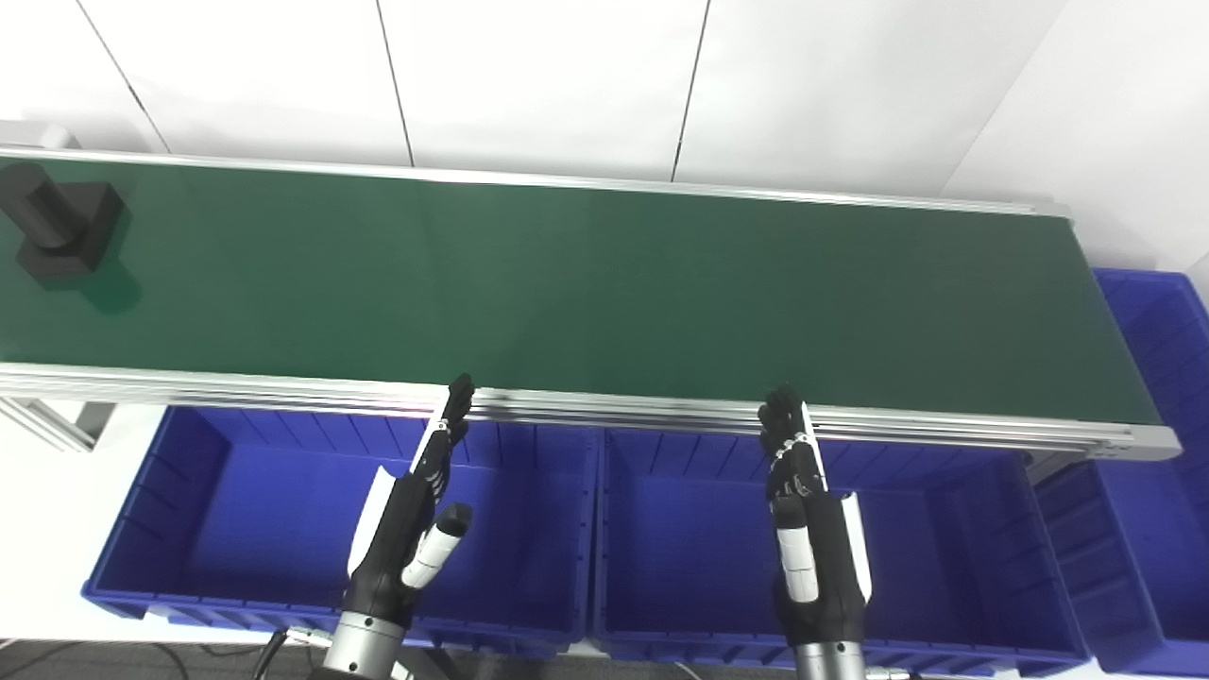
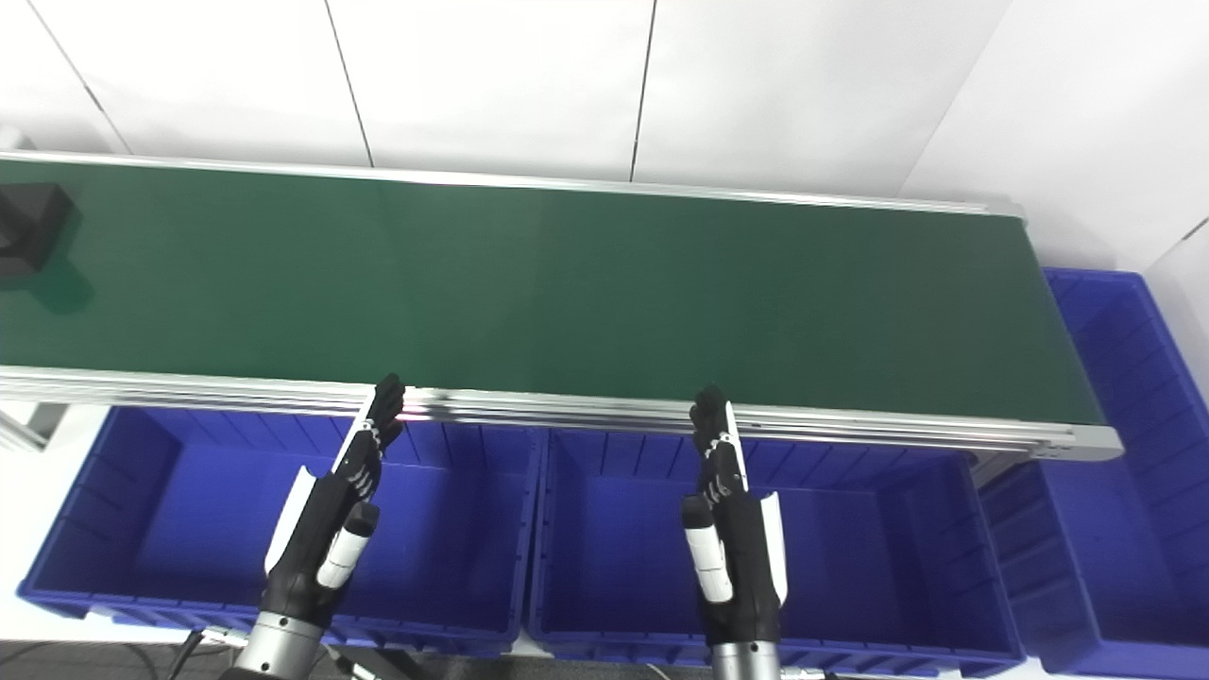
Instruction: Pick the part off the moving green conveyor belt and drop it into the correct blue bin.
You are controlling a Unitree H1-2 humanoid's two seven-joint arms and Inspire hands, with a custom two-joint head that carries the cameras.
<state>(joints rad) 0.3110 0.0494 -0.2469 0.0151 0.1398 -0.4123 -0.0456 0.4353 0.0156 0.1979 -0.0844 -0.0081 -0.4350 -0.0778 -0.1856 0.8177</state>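
Note:
A black part (image 1: pixel 59 225), a block with a round post on top, lies on the green conveyor belt (image 1: pixel 586 283) at its far left end; in the right eye view it is cut by the left edge (image 2: pixel 28 241). My left hand (image 1: pixel 416 510) is open and empty, fingers stretched toward the belt's near rail, above the left blue bin (image 1: pixel 236 529). My right hand (image 1: pixel 803 510) is open and empty, fingers straight, above the middle blue bin (image 1: pixel 945 567). Both hands are far from the part.
A third blue bin (image 1: pixel 1162 378) stands past the belt's right end. An aluminium rail (image 1: pixel 614 408) runs along the belt's near edge, just ahead of my fingertips. A white wall is behind the belt.

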